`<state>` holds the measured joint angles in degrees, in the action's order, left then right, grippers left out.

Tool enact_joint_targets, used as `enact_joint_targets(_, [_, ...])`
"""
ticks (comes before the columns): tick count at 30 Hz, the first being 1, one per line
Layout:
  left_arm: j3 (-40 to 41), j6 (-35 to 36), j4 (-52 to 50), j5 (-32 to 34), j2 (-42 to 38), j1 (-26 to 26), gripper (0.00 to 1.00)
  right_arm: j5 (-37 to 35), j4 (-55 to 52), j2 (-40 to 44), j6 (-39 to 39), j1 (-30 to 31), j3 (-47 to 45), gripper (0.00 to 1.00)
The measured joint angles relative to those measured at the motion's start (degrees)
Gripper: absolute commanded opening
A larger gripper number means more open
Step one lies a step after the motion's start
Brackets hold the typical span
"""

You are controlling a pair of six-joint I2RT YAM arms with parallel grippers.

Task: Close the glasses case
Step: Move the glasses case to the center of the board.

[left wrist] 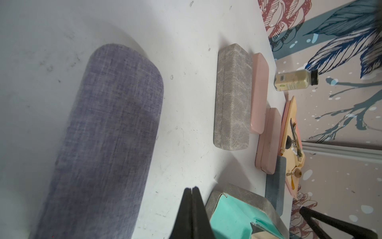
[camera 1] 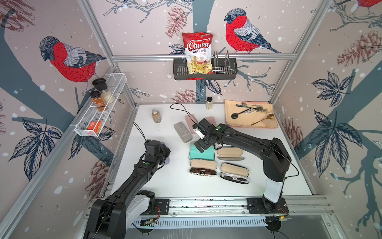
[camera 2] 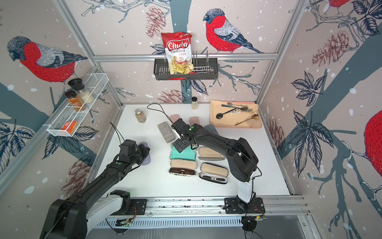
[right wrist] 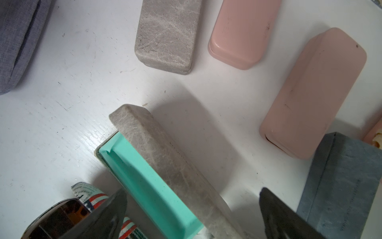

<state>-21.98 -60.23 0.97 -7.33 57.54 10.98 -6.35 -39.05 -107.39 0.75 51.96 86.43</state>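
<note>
The glasses case [camera 1: 201, 154] [camera 2: 183, 155] is grey outside and teal inside, and it lies open mid-table. In the right wrist view its grey lid [right wrist: 165, 149] stands up at a slant over the teal tray [right wrist: 144, 182]. My right gripper [camera 1: 201, 144] [camera 2: 179, 145] [right wrist: 193, 191] hovers over it, open wide, one finger on each side of the lid. My left gripper [camera 1: 165, 150] [camera 2: 144, 150] [left wrist: 191, 188] is shut on nothing, over the table between a purple fabric case [left wrist: 107, 134] [camera 2: 145, 159] and the teal-lined case [left wrist: 233, 213].
Closed cases lie behind: a grey one [camera 1: 183, 132], two pink ones [right wrist: 237, 33] [right wrist: 314, 93], a blue-grey one [right wrist: 347, 182]. Three open beige-lined cases [camera 1: 230, 154] [camera 1: 203, 167] [camera 1: 234, 172] sit in front, two holding glasses. Spice jars [camera 1: 156, 115] [camera 1: 209, 102] and a placemat with cutlery [camera 1: 266, 123] stand at the back.
</note>
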Motion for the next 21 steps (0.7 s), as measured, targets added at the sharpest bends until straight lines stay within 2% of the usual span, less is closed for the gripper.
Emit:
enact_joint_targets(8, [0.55, 0.02, 0.00, 0.00, -0.50, 0.00, 0.00, 1.09, -0.11, -2.75, -0.83, -0.24, 0.57, 1.00])
enact_joint_targets(13, [0.81, 0.02, 0.00, 0.02, -0.70, 0.00, 0.00, 1.36, -0.33, -4.28, -1.25, -0.28, 1.66, 0.91])
enact_joint_targets(15, [0.98, 0.02, -0.02, 0.02, -0.74, 0.00, 0.00, 1.86, -0.44, -4.96, -2.03, -0.31, 2.01, 0.85])
enact_joint_targets(18, [1.07, 0.02, 0.02, 0.02, -0.66, 0.00, 0.00, 2.40, -0.55, -5.88, -2.19, -0.57, 2.40, 0.70])
enact_joint_targets(21, [1.16, 0.00, 0.04, 0.02, -0.17, 0.00, 0.00, 2.86, -0.74, -6.51, -2.32, -0.76, 2.69, 0.63])
